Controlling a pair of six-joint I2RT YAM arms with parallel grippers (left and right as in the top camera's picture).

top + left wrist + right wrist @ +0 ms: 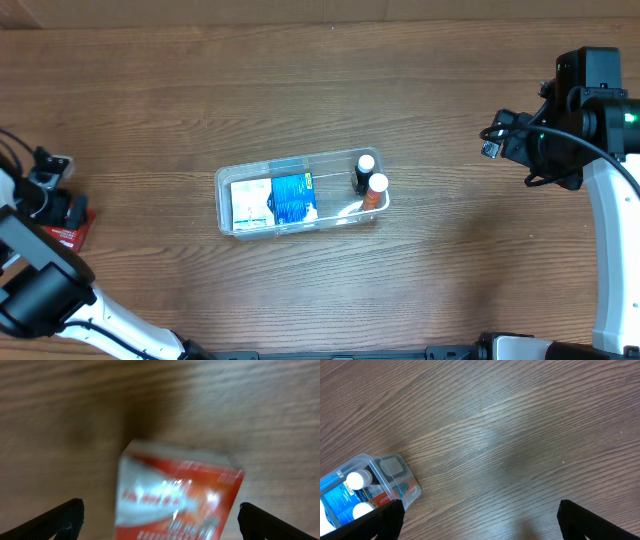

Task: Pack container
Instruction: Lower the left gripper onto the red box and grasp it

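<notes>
The clear plastic container (pixel 227 212) sits mid-table and holds a white box, a blue box (pixel 293 198) and two white-capped bottles (pixel 366 162). It also shows at the lower left of the right wrist view (pixel 395 467). A red and white box (pixel 175 495) lies on the table at the far left (pixel 72 233). My left gripper (pixel 159 522) is open, its fingers on either side of this box, which looks blurred. My right gripper (pixel 479 522) is open and empty above bare table, far right of the container.
Brown wooden table (pixel 330 90). The right arm (pixel 590 130) stands at the right edge and the left arm (pixel 40 280) at the lower left.
</notes>
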